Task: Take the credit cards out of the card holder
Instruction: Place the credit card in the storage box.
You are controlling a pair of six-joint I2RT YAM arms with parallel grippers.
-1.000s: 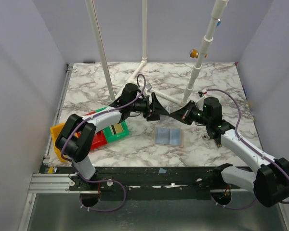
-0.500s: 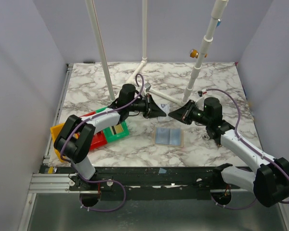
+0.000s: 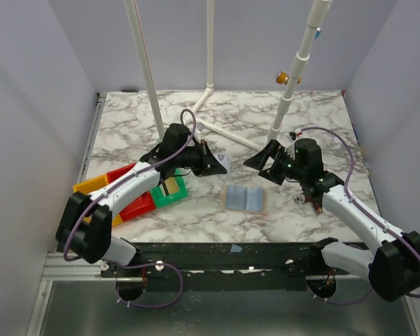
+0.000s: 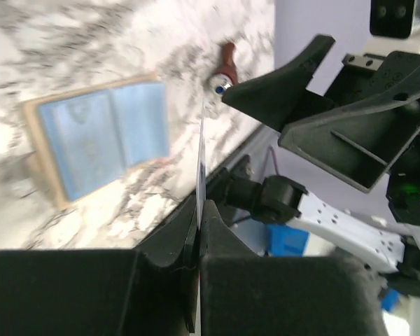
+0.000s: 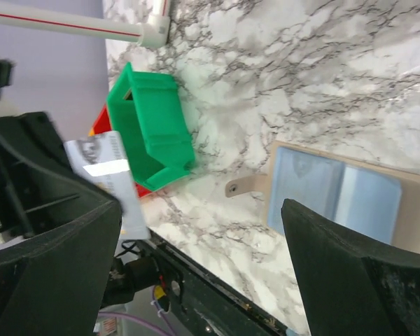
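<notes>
The card holder [image 3: 246, 199] lies open and flat on the marble table, pale blue inside with a tan rim; it also shows in the left wrist view [image 4: 101, 140] and the right wrist view [image 5: 336, 189]. My left gripper [image 3: 219, 166] hovers up and to the left of it, shut on a white credit card [image 3: 225, 163]. That card stands edge-on between the jaws [image 4: 201, 154] and shows its dark marks in the right wrist view [image 5: 108, 178]. My right gripper [image 3: 262, 167] faces it from the right, open and empty [image 5: 203, 273].
Green bin [image 3: 169, 189], red bin [image 3: 136, 203] and yellow bin [image 3: 91, 185] sit left of the holder; something tan with dark stripes lies in the green one. White pipe posts [image 3: 150, 70] [image 3: 294, 77] rise at the back, with a pipe [image 3: 227, 133] lying on the table.
The card went from my right gripper to my left. The left jaws shut on it and drew back left; the right jaws opened and pulled away slightly.
</notes>
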